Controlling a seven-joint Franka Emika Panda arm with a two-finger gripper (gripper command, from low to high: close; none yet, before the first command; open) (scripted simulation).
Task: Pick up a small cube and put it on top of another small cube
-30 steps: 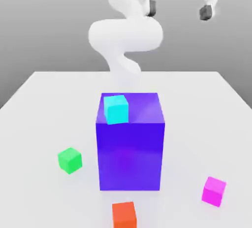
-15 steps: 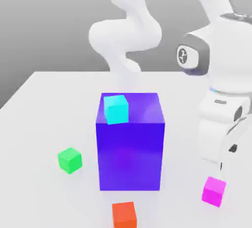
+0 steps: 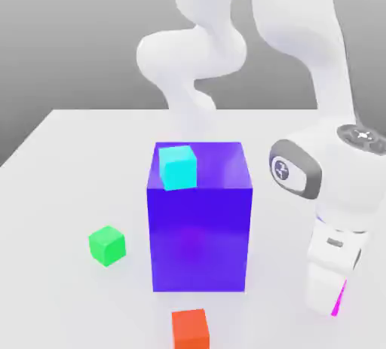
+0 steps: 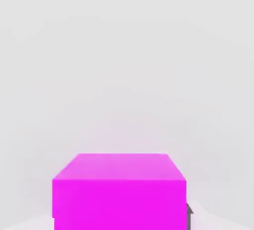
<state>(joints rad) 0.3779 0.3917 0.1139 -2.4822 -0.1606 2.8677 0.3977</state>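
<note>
At the exterior view's right, down low on the white table (image 3: 68,159), the gripper (image 3: 336,306) is squeezed tight on the magenta cube (image 4: 119,189), with a thin pink edge peeking beside the hand. The green cube (image 3: 106,246) sits well apart, past the big blue block (image 3: 199,234), which has a cyan cube (image 3: 178,166) on top

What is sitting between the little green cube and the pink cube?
In the exterior view, the big blue-violet block stands between the green cube and the pink cube.
</note>
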